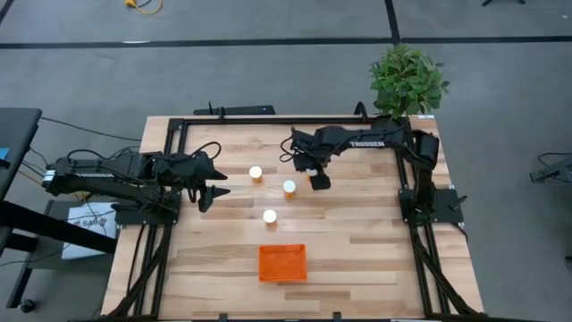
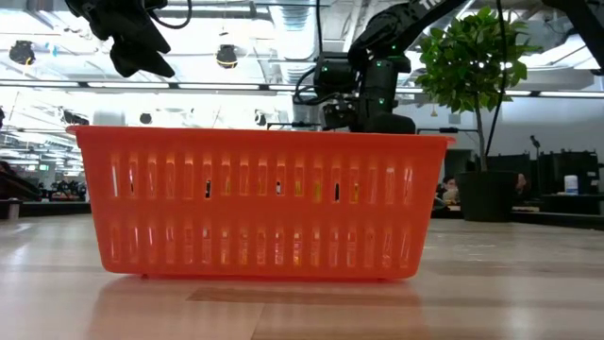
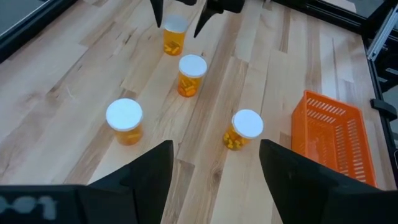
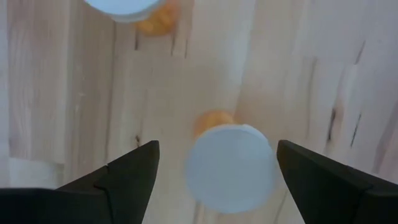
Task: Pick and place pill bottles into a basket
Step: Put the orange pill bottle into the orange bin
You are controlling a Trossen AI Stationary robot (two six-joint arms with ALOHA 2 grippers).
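Note:
Four orange pill bottles with white caps stand upright on the wooden table. Three show in the high view [image 1: 256, 173], [image 1: 290, 187], [image 1: 270, 216]. The fourth [image 4: 231, 168] stands under my right gripper [image 1: 315, 179], which is open and points down, a finger on each side of the cap without touching it; the left wrist view shows this too [image 3: 174, 34]. My left gripper [image 1: 214, 190] is open and empty, to the left of the bottles. The orange basket [image 1: 282, 262] stands near the table's near edge and fills the low view [image 2: 260, 203].
A potted plant [image 1: 407, 80] stands at the table's far right corner. A black frame [image 1: 268, 119] runs along the table's far edge and sides. Bare wood lies between the bottles and the basket.

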